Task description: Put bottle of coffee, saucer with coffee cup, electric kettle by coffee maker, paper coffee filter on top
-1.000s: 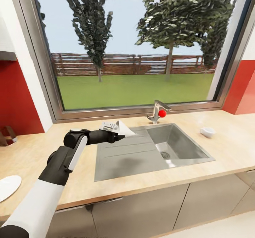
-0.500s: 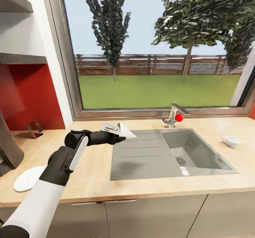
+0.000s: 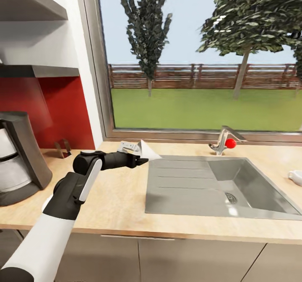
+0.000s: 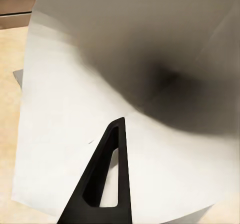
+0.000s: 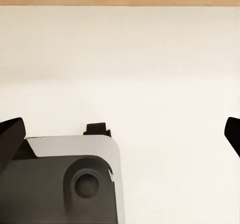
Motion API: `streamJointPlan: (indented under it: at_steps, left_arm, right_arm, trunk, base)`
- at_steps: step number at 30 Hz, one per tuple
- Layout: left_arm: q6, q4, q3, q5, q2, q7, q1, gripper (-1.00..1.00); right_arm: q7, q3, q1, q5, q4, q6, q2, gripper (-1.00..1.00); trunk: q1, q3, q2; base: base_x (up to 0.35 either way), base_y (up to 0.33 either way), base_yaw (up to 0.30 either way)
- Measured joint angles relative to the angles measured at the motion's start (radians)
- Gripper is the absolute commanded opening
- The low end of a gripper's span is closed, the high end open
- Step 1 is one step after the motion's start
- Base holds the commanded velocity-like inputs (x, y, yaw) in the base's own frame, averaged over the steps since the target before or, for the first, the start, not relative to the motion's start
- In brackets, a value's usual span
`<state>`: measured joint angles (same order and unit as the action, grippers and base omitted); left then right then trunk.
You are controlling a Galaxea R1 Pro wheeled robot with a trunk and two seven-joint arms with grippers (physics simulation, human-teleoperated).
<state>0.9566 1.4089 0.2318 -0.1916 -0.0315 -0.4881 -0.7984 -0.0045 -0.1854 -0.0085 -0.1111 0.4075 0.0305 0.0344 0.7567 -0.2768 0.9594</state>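
Observation:
My left gripper is shut on the paper coffee filter, a white creased cone held just above the kitchen countertop at the sink's back-left corner. In the left wrist view the paper coffee filter lies close against one black finger. The coffee maker stands at the far left of the counter, well left of the held filter. A small white thing that looks like the coffee cup sits at the right edge, cut off. My right gripper hangs open with nothing between its fingers.
A steel sink with a drainboard is set into the counter, a faucet with a red knob behind it. Two wall shelves hang above the coffee maker. A small dark bracket stands by the red wall. A large window is behind.
The whole view has swung left, so the camera moved: the coffee maker and shelves have come in, sink and cup have slid right. The left gripper still holds the filter.

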Motion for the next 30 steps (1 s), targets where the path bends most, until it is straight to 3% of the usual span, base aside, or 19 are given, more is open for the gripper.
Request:
streamJointPlan:
  at_steps: [11, 17, 22, 25, 30]
  left_arm:
    - [0.010, 0.004, -0.009, -0.001, -0.007, 0.000, -0.001, -1.00]
    - [0.017, -0.004, -0.027, 0.004, -0.019, -0.001, -0.001, -1.00]
    - [0.021, 0.012, -0.028, -0.002, -0.104, -0.007, -0.001, -1.00]
    - [0.025, 0.030, -0.029, -0.012, -0.175, -0.009, -0.001, -1.00]
    - [0.041, 0.061, -0.028, -0.012, -0.194, -0.010, -0.001, -1.00]
  right_arm:
    - [0.010, 0.005, -0.001, 0.001, 0.124, -0.003, -0.009, 1.00]
    - [0.006, 0.030, 0.000, -0.001, 0.124, 0.000, -0.010, 1.00]
    - [0.005, 0.033, 0.000, 0.003, 0.118, 0.000, -0.011, 1.00]
    - [0.006, 0.034, 0.000, 0.003, 0.096, 0.000, -0.014, 1.00]
    - [0.002, 0.031, 0.000, 0.002, 0.089, 0.000, -0.015, 1.00]
  trunk:
    - [-0.042, 0.034, -0.077]
    - [-0.065, 0.053, -0.119]
    - [-0.084, 0.069, -0.154]
    - [-0.096, 0.077, -0.175]
    - [-0.115, 0.091, -0.210]
  base:
    - [0.000, 0.000, 0.007]
    - [0.000, 0.000, 0.000]
    - [0.000, 0.000, 0.015]
    - [0.000, 0.000, 0.181]
    - [0.000, 0.000, 0.244]
